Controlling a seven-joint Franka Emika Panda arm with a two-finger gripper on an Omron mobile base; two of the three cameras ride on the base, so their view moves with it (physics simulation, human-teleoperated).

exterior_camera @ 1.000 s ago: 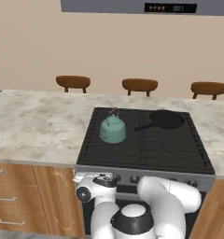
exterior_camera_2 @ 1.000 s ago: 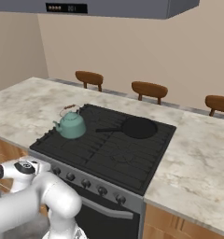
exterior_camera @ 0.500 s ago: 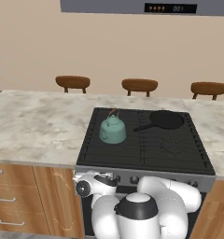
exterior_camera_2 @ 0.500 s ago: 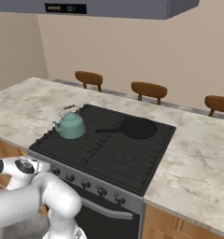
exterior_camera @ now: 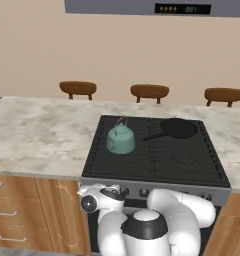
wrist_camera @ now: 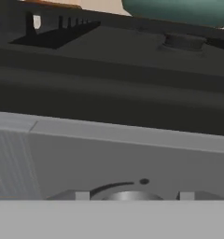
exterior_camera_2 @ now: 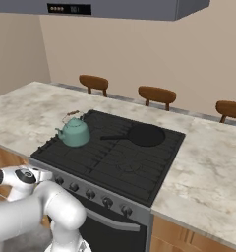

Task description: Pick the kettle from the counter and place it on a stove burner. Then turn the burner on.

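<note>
Along the stove front, low at the left edge, the gripper (exterior_camera: 84, 191) is sitting tucked against the knob row (exterior_camera_2: 98, 198); its jaws are hidden, so I cannot tell their spread. One kettle (exterior_camera: 121, 139) is resting on the rear-left stove burner (exterior_camera: 117, 150), near the range's left edge, upright; in the hand view its bottom (wrist_camera: 179, 10) is cut off at the top. One frying pan (exterior_camera: 177, 129) is lying at the rear right. Three stool backs (exterior_camera: 149, 91) are showing beyond the counter (exterior_camera: 37, 135).
</note>
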